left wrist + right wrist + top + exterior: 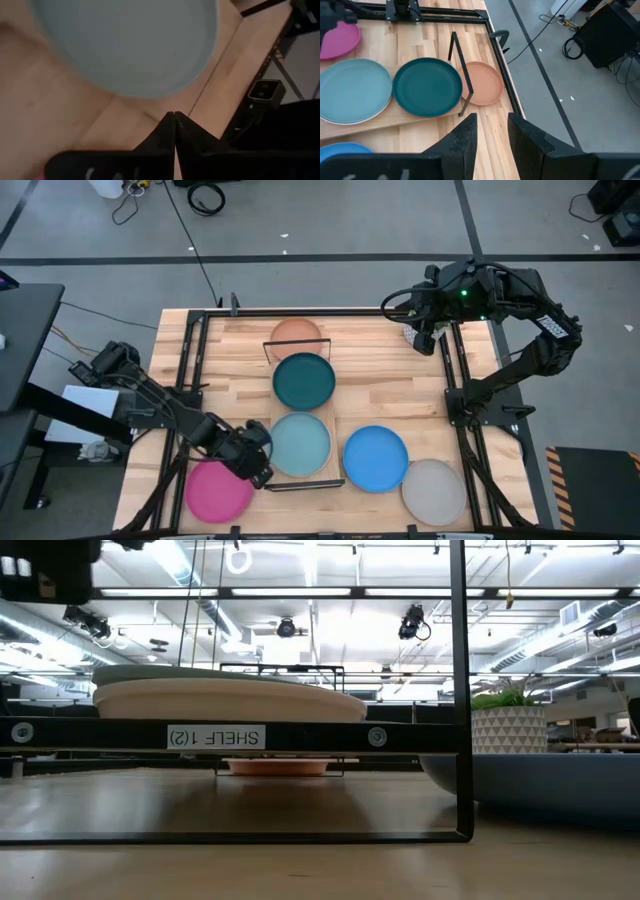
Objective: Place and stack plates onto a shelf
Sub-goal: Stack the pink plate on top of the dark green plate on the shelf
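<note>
The shelf (333, 420) runs down the table's middle. On it rest a dark teal plate (304, 380) and a light blue plate (300, 443), which lies on a paler plate (230, 700). A terracotta plate (296, 333) sits on the table at the shelf's far end. A magenta plate (218, 491), a bright blue plate (376, 458) and a grey plate (434, 491) lie on the table near the front. My left gripper (260, 455) (174, 115) is shut and holds nothing, between the magenta and light blue plates. My right gripper (425, 335) (492, 122) hangs open, high over the far right corner.
A potted plant (510, 725) stands at the far right, below my right gripper. Black frame rails (188, 380) run along the table's left and right sides. The shelf's wire end (460, 75) stands between the teal and terracotta plates.
</note>
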